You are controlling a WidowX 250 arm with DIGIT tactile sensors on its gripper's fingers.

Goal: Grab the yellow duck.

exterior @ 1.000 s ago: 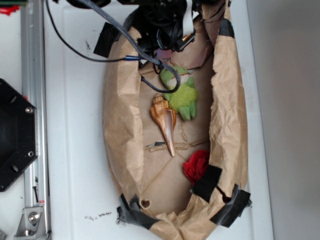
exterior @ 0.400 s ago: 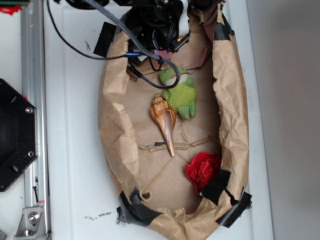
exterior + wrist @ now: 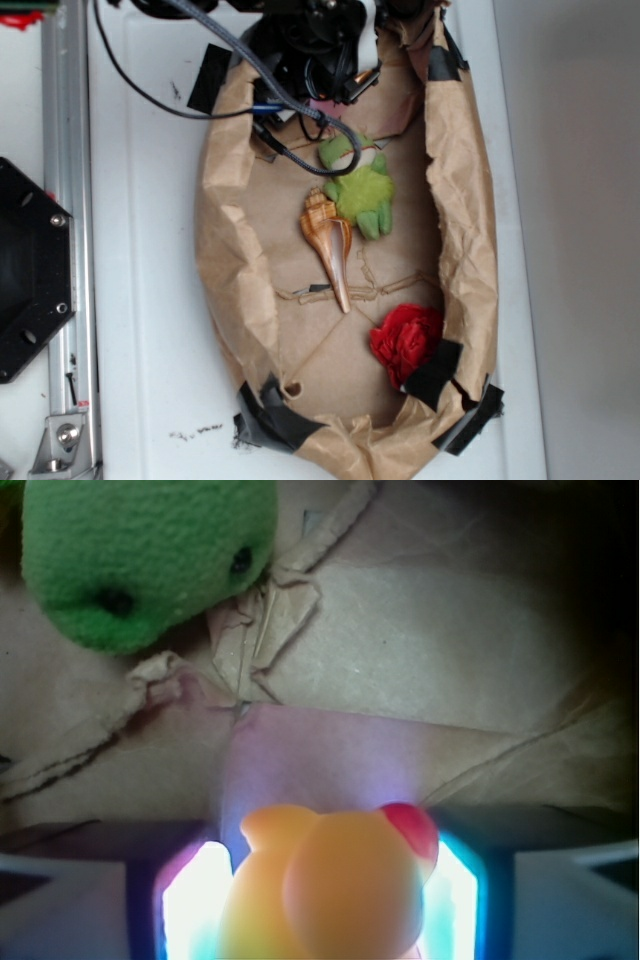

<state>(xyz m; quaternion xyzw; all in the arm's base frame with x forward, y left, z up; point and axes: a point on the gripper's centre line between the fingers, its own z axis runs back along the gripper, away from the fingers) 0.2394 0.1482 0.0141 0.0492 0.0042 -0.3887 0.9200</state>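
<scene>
Wrist view: yellow duck (image 3: 335,885) at the lower centre, gripped between the closed-in fingers (image 3: 470,900) of the gripper (image 3: 330,900), green plush frog (image 3: 140,555) at upper left, bare brown paper (image 3: 430,650) spreading to the right edge.

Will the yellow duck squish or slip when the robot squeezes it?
The yellow duck looks smooth and glossy, so it may slip a little. Its rounded body could twist or pop out between the fingers. It looks like soft rubber, so it probably squishes rather than breaks.
</scene>
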